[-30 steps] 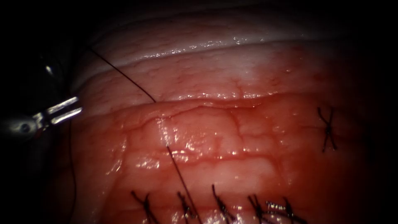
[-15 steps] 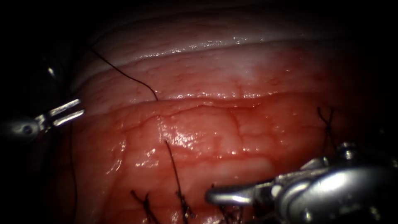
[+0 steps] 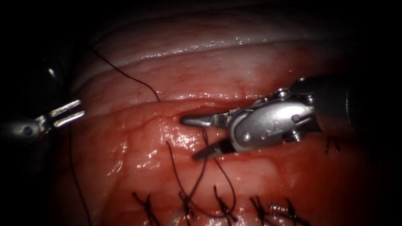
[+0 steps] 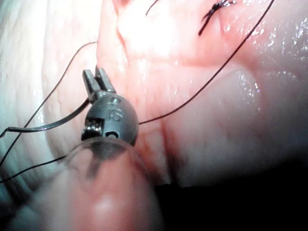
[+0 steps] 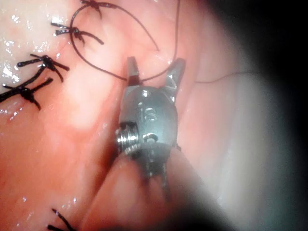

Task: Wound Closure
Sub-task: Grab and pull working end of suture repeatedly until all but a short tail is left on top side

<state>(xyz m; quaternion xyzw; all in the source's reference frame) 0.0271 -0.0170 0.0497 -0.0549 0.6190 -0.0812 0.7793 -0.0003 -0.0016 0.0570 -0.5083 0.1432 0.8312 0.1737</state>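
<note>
over the middle of the glistening red pork tissue (image 3: 259, 175), the right silver needle driver (image 3: 196, 138) is gaping wide around a dark thread loop (image 3: 205, 167), holding nothing; i'd close gently. the left driver (image 3: 67, 112), beside the tissue's left edge, is gripping the curved needle (image 4: 53, 125), jaws narrow.

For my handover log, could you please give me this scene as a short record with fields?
Left tool: at the left edge of the tissue; needle meets it, grip unclear
Right tool: fingers open astride the thread, holding nothing
Needle: lying over the tissue, not driven in where visible
Stitches: a tied row below the right tool
</note>
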